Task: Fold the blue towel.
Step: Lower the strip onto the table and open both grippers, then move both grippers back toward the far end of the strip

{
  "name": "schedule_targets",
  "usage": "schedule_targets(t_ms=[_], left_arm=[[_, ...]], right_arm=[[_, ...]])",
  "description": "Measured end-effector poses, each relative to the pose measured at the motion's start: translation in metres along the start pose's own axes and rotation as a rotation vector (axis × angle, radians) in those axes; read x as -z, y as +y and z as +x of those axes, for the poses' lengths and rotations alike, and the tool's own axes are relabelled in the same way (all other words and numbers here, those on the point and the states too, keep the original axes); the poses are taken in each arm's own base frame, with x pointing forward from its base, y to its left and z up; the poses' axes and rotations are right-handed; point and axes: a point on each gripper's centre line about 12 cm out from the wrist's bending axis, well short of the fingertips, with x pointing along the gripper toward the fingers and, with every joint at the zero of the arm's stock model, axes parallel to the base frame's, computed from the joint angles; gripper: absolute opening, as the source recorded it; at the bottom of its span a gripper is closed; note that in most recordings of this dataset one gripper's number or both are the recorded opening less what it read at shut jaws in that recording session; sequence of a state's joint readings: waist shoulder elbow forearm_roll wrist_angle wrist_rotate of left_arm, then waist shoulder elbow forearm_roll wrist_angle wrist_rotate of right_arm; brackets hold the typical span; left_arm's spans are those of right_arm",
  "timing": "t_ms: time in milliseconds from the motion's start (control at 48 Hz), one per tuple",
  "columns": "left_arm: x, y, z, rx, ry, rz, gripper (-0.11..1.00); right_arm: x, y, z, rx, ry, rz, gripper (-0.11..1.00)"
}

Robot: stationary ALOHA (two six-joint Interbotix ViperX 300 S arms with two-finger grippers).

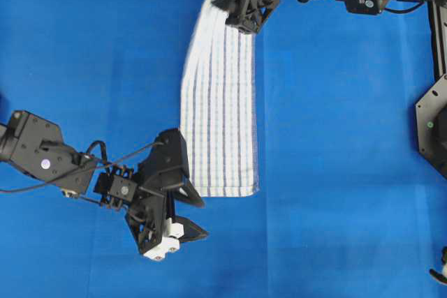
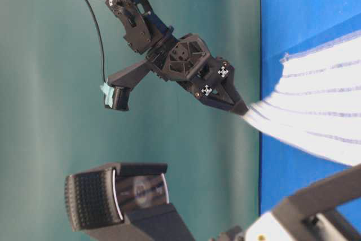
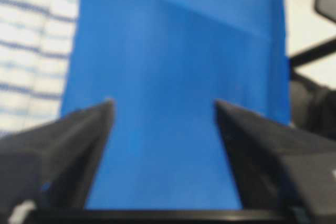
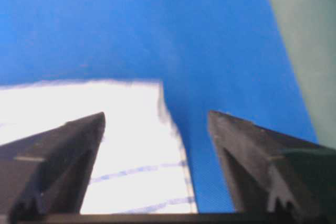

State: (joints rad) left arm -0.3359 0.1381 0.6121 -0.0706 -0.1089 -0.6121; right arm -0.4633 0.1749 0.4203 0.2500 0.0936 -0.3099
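Overhead view: blue-striped white towel (image 1: 220, 102) lies as narrow folded strip, mid-table, running 12 to 6 o'clock. Left gripper (image 1: 187, 215) at 7 o'clock, right gripper (image 1: 244, 22) at 12, both w/ jaws spread, holding nothing; apparently just let go.

striped towel (image 1: 220, 102) btwn two grippers, flat except raised far end

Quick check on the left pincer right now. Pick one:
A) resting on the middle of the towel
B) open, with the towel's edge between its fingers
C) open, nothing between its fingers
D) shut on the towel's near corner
C: in the left wrist view the left pincer has its fingers spread with only blue table covering between them; the blue-striped white towel lies off to the side.
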Motion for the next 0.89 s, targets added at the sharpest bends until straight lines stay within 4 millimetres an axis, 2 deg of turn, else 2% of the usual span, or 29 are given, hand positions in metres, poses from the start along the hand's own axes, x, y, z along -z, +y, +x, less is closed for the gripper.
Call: schedule_targets(t_ms=[42, 166, 312, 416, 645, 895], left_arm=[[0.001, 0.001, -0.004, -0.009, 0.014, -0.002, 0.84], [0.0, -0.002, -0.018, -0.007, 0.018, 0.003, 0.75], [-0.002, -0.002, -0.033, -0.009, 0.018, 0.02, 0.75], [-0.005, 0.007, -0.045, -0.034, 0.026, 0.018, 0.75], [-0.027, 0.038, -0.079, -0.1, -0.026, 0.041, 0.75], [-0.043, 0.075, -0.103, -0.178, -0.085, 0.097, 0.75]], right_arm=[[-0.001, 0.001, 0.0, -0.002, 0.0, -0.001, 0.89], [0.0, -0.002, 0.0, 0.004, 0.0, 0.003, 0.86], [0.007, -0.003, -0.006, 0.005, 0.012, 0.007, 0.86], [0.008, -0.002, -0.022, 0.005, -0.001, 0.008, 0.86], [0.02, 0.002, -0.069, 0.002, -0.028, 0.025, 0.86], [0.04, 0.024, -0.111, -0.044, -0.056, 0.03, 0.86]])
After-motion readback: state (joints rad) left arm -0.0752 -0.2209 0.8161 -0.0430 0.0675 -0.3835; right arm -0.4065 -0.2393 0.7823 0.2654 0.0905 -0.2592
